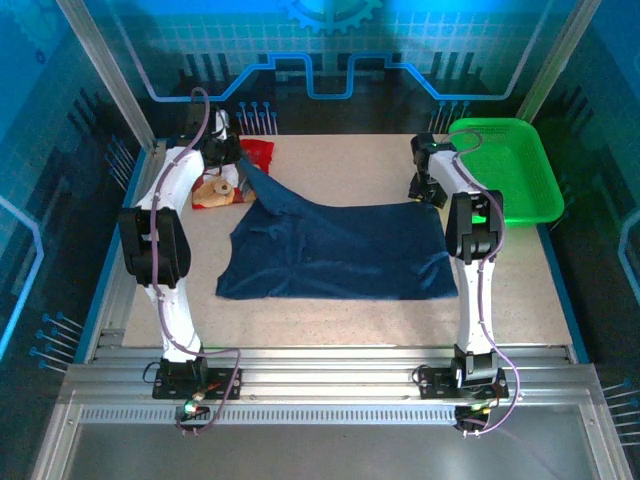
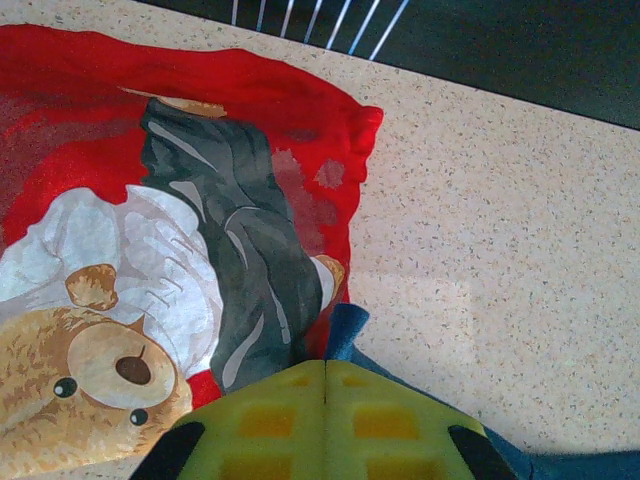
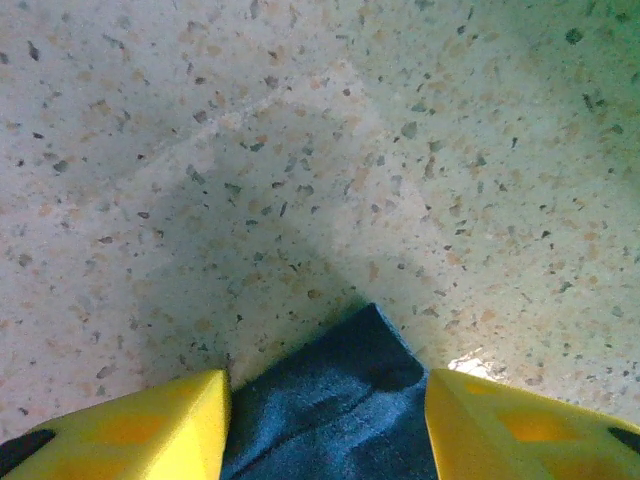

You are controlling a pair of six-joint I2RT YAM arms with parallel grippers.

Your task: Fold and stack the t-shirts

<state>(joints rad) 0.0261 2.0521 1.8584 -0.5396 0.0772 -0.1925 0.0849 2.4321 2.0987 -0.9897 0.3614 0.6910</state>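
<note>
L gripper (image 2: 325, 400) pinched shut on navy shirt (image 1: 340, 250) corner, held up just beside red shirt (image 2: 200, 130). R gripper (image 3: 328, 400) stands apart, straddling the other far corner on table (image 3: 300, 150). Cloth looks light, limp, prob. sags; grab at corners.

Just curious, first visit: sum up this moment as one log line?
left gripper: shut on navy shirt corner | right gripper: open around another corner | red shirt: far left

Left pincer (image 2: 325, 366), right pincer (image 3: 327, 376): yellow fingers (image 2: 265, 425), square recesses, black trim outboard. Behind them, left arm (image 1: 160, 230), right arm (image 1: 470, 225): white links, black joints, lilac cables.
</note>
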